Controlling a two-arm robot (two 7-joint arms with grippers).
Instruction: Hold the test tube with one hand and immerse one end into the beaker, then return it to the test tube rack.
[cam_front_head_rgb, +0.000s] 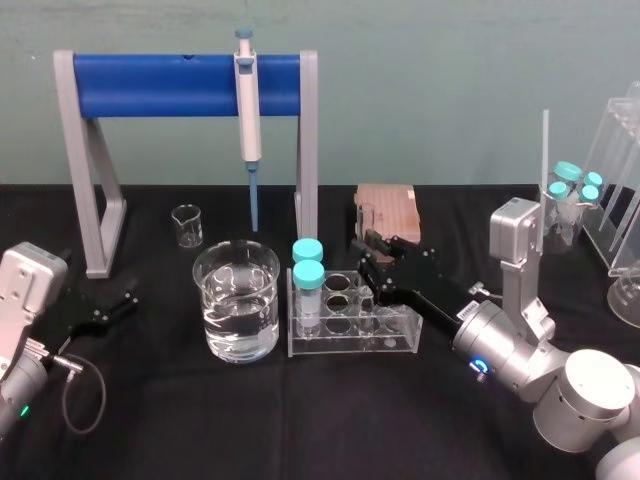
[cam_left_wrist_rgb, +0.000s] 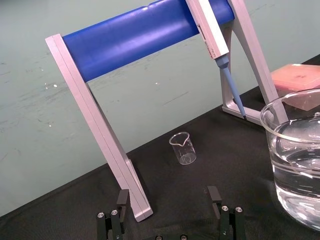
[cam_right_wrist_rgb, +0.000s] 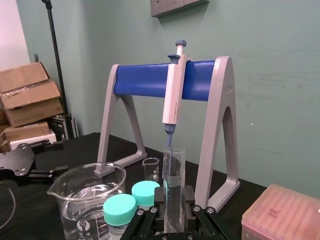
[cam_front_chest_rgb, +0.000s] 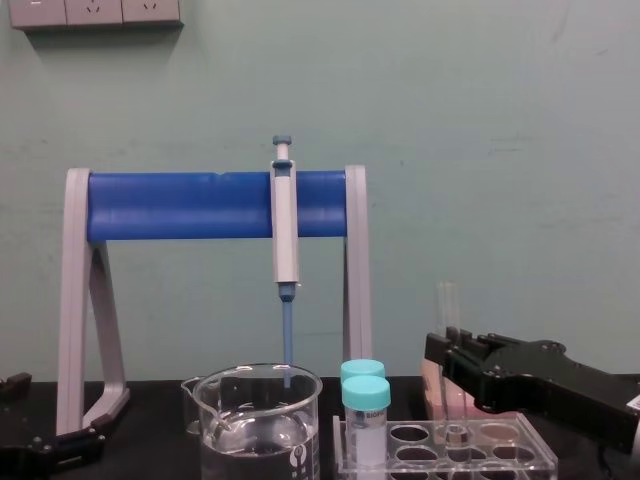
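Seen from its own wrist, the right claw (cam_right_wrist_rgb: 173, 197) is clamped on the test tube (cam_right_wrist_rgb: 173, 170), a slim clear glass tube that stands upright with an open top. The tube's lower end is hidden below the black fingers (cam_right_wrist_rgb: 160, 196). Two vials with teal caps (cam_right_wrist_rgb: 120, 210) stand between the claw and the wide glass beaker (cam_right_wrist_rgb: 87, 192), whose base is cut off

From the chest, the tube (cam_front_chest_rgb: 448, 305) shows only faintly against the wall and rises above the right claw (cam_front_chest_rgb: 452, 348), over the clear plastic rack (cam_front_chest_rgb: 450, 455) with its round holes. I cannot tell whether its round end sits in a hole. The beaker (cam_front_chest_rgb: 260, 420) stands to the left, cut off at the bottom

From the head, the right claw (cam_front_head_rgb: 365, 248) reaches over the rack's (cam_front_head_rgb: 350, 338) back right part, and the tube is hard to make out there. The beaker (cam_front_head_rgb: 238, 300), part full of clear liquid, stands just left of the rack. The left claw (cam_front_head_rgb: 112, 305) rests on the black cloth, well apart

From the left wrist, its fingers (cam_left_wrist_rgb: 122, 200) stand apart with nothing between them, and the beaker (cam_left_wrist_rgb: 295, 150) is cut off at the edge
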